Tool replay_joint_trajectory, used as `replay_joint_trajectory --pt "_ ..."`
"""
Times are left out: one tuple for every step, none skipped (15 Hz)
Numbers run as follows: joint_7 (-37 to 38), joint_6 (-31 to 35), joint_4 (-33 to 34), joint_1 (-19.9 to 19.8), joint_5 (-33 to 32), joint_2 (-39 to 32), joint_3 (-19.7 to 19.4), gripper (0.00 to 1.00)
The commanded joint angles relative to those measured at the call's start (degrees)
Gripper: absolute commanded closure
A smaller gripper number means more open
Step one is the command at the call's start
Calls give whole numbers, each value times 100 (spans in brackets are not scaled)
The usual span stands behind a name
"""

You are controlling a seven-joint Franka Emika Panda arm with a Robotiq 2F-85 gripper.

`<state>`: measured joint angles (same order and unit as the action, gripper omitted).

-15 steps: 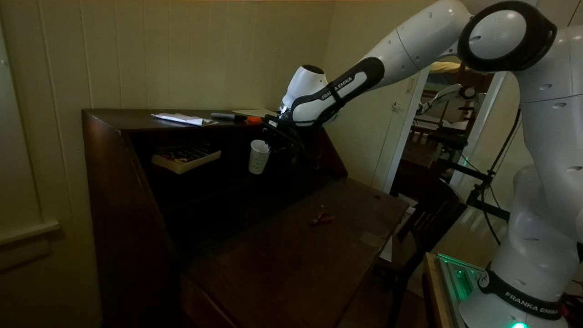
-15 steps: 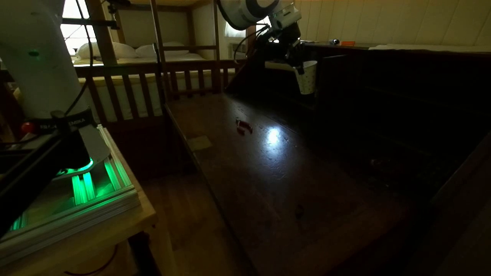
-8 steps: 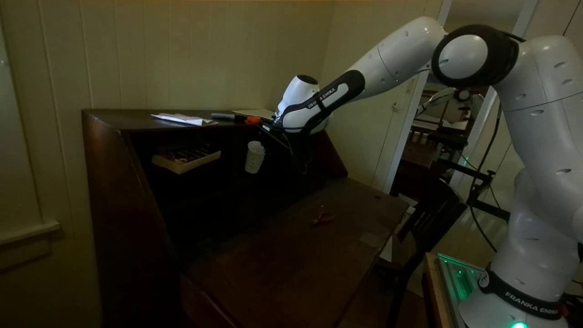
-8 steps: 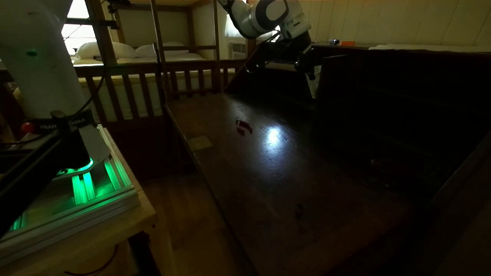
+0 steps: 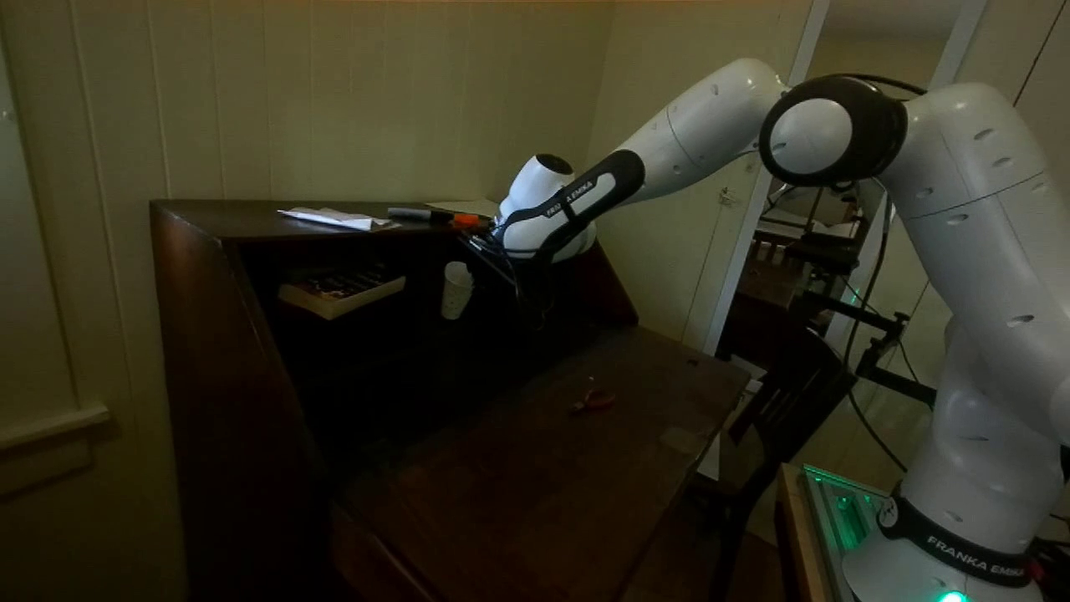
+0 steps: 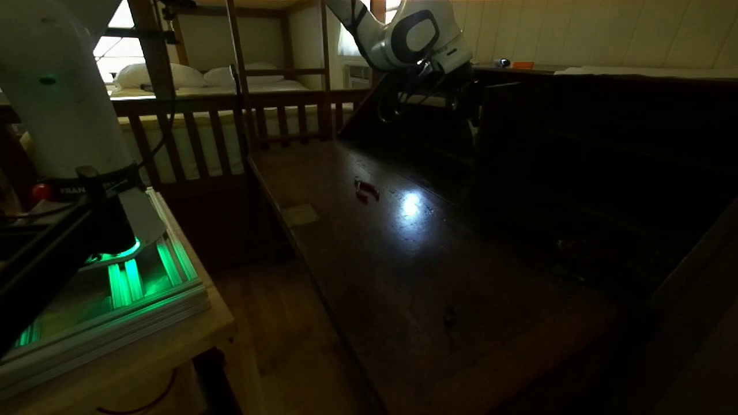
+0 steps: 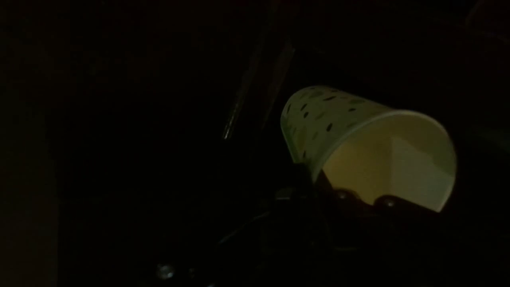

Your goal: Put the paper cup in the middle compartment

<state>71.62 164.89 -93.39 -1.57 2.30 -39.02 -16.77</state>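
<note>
Hanging by its rim from the claw, the paper cup

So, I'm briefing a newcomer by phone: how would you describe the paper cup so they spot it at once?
In an exterior view, find the dark wooden desk. Below its top edge, look to the right of the book. There is the paper cup: pale, speckled and tapered, its round rim uppermost, unlike the flat book.

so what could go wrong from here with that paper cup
The claw grips the paper cup near its rim, so it may dent or slip. It could bump the nearby divider, poorly lit in the desk. The arm looks close to the orange object on top and might nudge it.
</note>
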Motion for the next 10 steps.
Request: replay_joint_trajectory --pt "38 164 457 15 209 -420 -109 99" --pt "56 166 526 25 219 -494 -152 99" --pt "51 181 582 16 240 -544 -165 99" --pt "54 229 622 23 248 -599 -198 99" --pt "35 252 660 -2 286 -637 -182 99" --pt "39 260 706 5 299 -691 -211 99" --pt "37 256 728 8 312 -723 -223 99" --pt "35 239 757 8 326 -749 -227 99" --pt "35 229 792 6 339 -781 -234 99" --pt "26 182 811 -11 365 -790 -215 99"
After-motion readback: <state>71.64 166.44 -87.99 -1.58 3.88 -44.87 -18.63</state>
